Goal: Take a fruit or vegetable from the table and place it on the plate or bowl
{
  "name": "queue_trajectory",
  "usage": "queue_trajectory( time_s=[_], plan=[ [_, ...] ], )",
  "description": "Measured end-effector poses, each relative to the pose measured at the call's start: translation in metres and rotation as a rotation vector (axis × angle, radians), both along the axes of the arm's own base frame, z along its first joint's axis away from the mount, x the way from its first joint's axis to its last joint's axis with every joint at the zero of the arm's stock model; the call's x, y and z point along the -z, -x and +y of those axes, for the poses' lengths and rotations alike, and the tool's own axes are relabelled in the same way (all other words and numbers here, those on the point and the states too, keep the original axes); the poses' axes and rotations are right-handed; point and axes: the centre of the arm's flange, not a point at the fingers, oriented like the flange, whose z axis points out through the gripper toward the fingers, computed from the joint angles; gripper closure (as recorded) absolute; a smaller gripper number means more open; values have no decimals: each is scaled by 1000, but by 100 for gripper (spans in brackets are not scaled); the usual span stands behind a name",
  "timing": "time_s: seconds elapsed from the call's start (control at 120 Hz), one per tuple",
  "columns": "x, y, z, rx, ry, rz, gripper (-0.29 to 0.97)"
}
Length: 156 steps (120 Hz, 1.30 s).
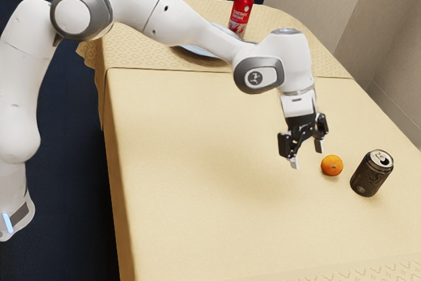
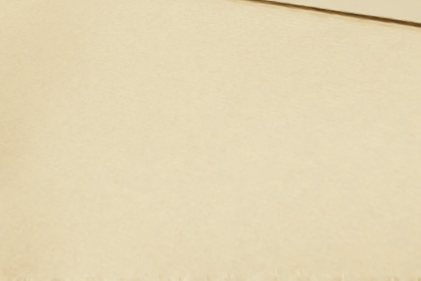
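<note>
Your black two-finger gripper point(image 1: 306, 153) hangs just above the tan cloth-covered table point(image 1: 197, 182), fingers spread and holding nothing. The small round orange point(image 1: 332, 164) sits on the cloth just beside it, toward the exterior view's right. A dark metal can point(image 1: 371, 173) rests tilted near the orange. Far back, the pale plate point(image 1: 186, 50) shows partly under your arm, with an upright red can point(image 1: 241, 13) close by.

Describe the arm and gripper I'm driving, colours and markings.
The arm is glossy white, with rounded links and grey joint caps, one at the wrist bearing a white mark. The gripper is black and two-fingered. A blue light glows near the base.
</note>
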Motion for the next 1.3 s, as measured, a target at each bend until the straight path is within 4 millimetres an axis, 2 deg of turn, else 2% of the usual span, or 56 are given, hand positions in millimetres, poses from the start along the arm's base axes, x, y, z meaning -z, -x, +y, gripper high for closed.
queue_trajectory(
  time_s=[0.217,0.325,0.433,0.55,0.65,0.908,1.083,1.183,1.3],
  plan=[
    [11,-13,11,-36,-19,-38,0],
    [1,-27,5,-30,-29,-106,0],
    [-6,-38,16,-44,-50,-164,0],
    [4,-49,30,-64,-60,-182,0],
    [11,-55,28,-63,-55,-188,0],
    [51,-72,25,-74,-61,-160,0],
    [69,-78,25,-81,-70,-147,0],
    [69,-82,26,-88,-68,-151,0],
    [57,-88,34,-100,-77,-187,0]
  ],
)
